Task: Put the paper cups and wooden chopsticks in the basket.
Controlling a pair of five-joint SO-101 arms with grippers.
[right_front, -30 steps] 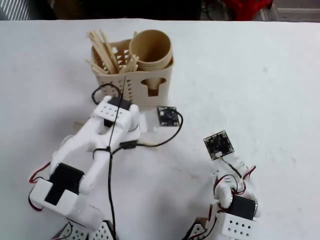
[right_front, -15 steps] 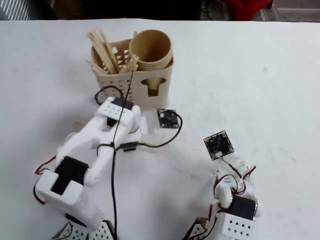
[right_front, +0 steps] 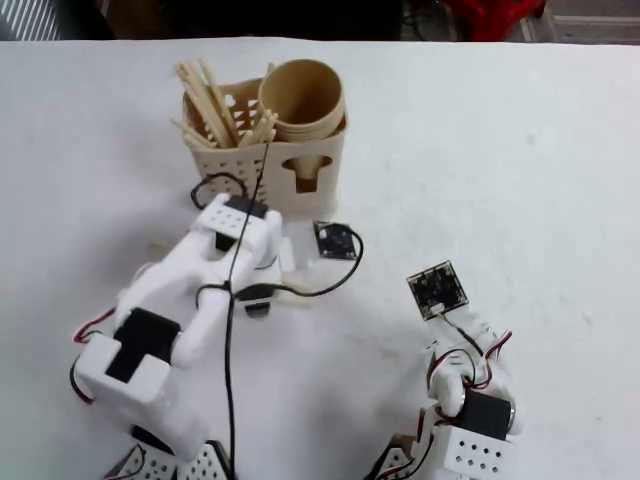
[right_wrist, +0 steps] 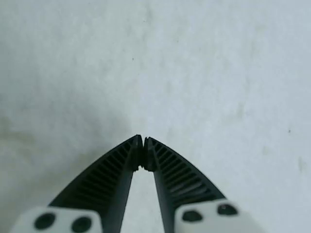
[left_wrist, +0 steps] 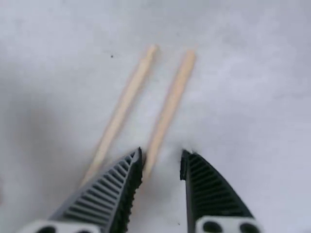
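Note:
Two wooden chopsticks (left_wrist: 124,104) (left_wrist: 170,104) lie side by side on the white table. My left gripper (left_wrist: 161,158) is open just above their near ends, and one stick runs in between its fingers. In the high view the left arm (right_front: 205,275) is bent over the table in front of the basket (right_front: 300,170). The basket holds stacked paper cups (right_front: 303,98) and several chopsticks (right_front: 210,100). My right gripper (right_wrist: 142,145) is shut on nothing over bare table. The right arm (right_front: 462,385) sits folded at the near right.
Black cables (right_front: 300,290) loop from the left arm across the table in front of the basket. The table's right half and far side are open white surface.
The left arm has shifted a little, its elbow drawing in and its wrist camera moving slightly toward the near edge. The right arm has kept still.

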